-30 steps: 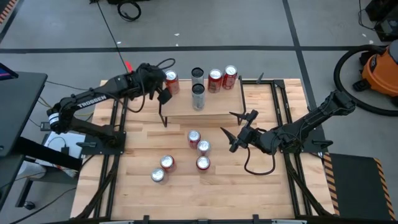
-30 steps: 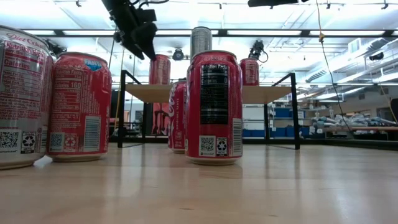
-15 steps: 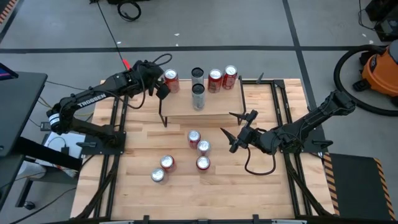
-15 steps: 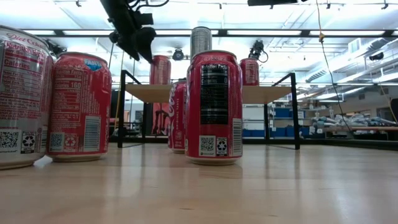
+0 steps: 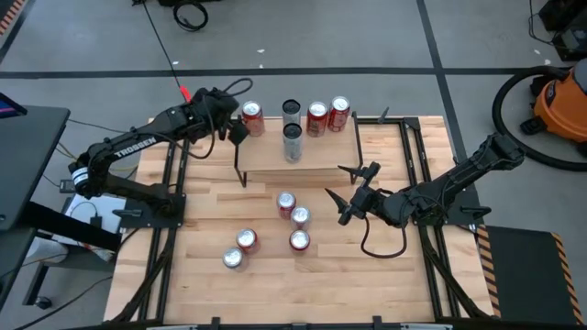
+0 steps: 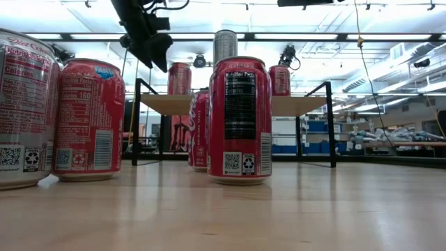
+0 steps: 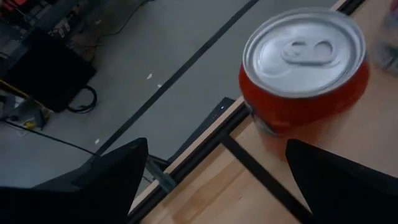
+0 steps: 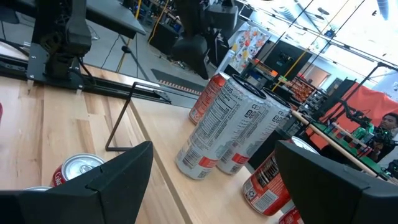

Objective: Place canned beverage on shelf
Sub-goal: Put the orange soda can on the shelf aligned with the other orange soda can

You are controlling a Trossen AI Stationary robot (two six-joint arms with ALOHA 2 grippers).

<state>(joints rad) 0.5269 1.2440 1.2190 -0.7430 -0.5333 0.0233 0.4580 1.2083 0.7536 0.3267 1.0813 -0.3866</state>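
1. Since the earlier frames, we note the left gripper point(image 5: 235, 131) has drawn back a little from the red can point(image 5: 252, 119) at the left end of the shelf point(image 5: 316, 154), moving level toward the shelf's outer corner; the right arm and all cans appear unchanged.
2. We find the left gripper released, jaws spread wide and empty. In its wrist view the red can point(image 7: 303, 68) stands upright on the shelf plank, ahead of the fingers and apart from them.
3. We record five cans on the shelf: the red one at the left end, two silver ones point(image 5: 292, 142) near the middle, two red ones point(image 5: 327, 115) toward the right.
4. Five cans point(image 5: 293, 211) stand on the bench point(image 5: 385, 275) in front of the shelf, not yet placed.
5. The right gripper point(image 5: 349, 193) hovers just beside that group, jaws apart, holding nothing.
6. Risk, in our judgement: the left gripper is close to the end can, and a sideways sweep could tip it off the shelf edge.
7. Risk: the bench cans stand tightly grouped; an open finger entering between them could topple a neighbour.
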